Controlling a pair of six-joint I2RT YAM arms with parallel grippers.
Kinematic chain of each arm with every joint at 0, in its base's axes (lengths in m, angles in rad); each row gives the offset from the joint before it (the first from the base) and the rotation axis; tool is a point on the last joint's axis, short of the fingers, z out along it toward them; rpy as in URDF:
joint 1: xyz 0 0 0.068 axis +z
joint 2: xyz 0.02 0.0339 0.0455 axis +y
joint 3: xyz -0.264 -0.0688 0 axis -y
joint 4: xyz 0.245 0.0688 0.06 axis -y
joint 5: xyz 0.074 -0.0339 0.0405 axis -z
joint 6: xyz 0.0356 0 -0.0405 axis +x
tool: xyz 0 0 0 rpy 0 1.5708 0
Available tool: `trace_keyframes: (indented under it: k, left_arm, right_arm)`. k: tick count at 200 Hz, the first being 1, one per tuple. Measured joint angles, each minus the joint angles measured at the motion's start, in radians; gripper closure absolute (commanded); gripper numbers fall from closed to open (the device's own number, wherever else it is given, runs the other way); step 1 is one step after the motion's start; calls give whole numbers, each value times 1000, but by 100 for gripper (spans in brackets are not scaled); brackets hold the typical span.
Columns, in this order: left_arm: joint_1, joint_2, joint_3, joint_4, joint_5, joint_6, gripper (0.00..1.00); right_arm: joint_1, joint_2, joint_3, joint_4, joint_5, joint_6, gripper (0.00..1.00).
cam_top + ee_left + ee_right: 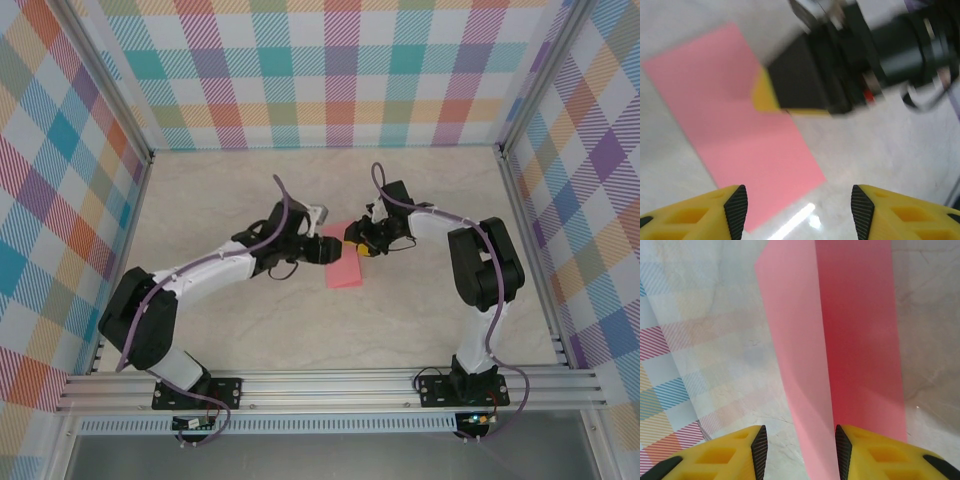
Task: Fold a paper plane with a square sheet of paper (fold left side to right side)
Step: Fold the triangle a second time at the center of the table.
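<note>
Your right gripper (800, 440) is reaching in low, fingers parted astride the square sheet of paper (860, 340), which is lying mid-way across the table (420, 330). Your left gripper (800, 205) is hovering opposite, fingers released, with the table's edges well apart.

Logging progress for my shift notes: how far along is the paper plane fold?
Done: the square sheet of paper already looks like a narrow rectangle, so the side-to-side fold seems largely made. In hand: the right gripper, open, straddles a paler flap along the crease; the left gripper hovers open nearby. Left: no pointed nose or wings yet.
</note>
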Motion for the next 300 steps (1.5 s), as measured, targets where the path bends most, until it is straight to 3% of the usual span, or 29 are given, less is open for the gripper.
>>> trace_keyframes:
  k: [30,61,117,155,174,256,300]
  left_arm:
    - [-158,1,-45,-13,-126,40,33]
    - [-253,58,-24,-19,-239,61,29]
    - [-306,236,102,-81,-398,102,22]
    - [-321,299,172,-114,-495,117,24]
    - [-325,316,196,-126,-534,129,32]
    - [-331,319,200,-162,-581,142,82]
    - [-331,294,162,-157,-579,129,95]
  right_arm:
    - [0,0,29,-8,-5,0,59]
    - [3,0,33,-16,-12,4,59]
    - [15,0,39,-31,-20,8,59]
    - [19,0,47,-34,-20,8,59]
    - [19,0,47,-34,-19,8,59]
    - [19,0,77,-90,14,-10,54]
    - [-13,-1,206,-165,47,-70,45]
